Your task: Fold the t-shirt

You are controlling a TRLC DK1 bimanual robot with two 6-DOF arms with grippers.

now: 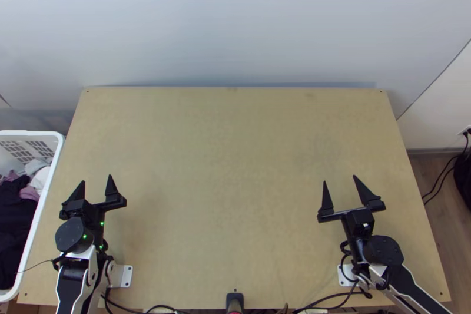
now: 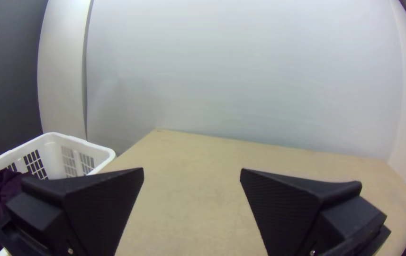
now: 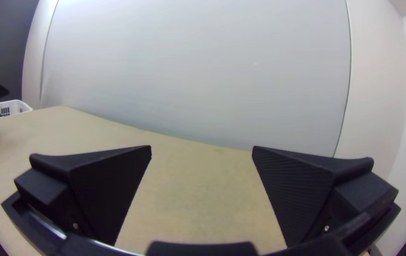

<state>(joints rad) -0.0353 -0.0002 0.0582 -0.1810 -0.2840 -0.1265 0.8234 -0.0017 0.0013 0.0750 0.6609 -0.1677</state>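
While the left gripper [image 1: 96, 179] and right gripper [image 1: 340, 179] gape empty, the t-shirt probably lies among the bunched clothes [image 1: 15, 208] in the basket [image 1: 45, 196] — likely soft and light, best pinched by its shoulders.

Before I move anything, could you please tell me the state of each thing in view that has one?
Left gripper: open, holding nothing.
Right gripper: open, holding nothing.
White basket: open-topped, with cloths inside.
Dark cloth: bunched in the basket; I cannot tell whether it is the t-shirt.
White cloth: crumpled, in the basket.
Green lights on the left arm: lit.
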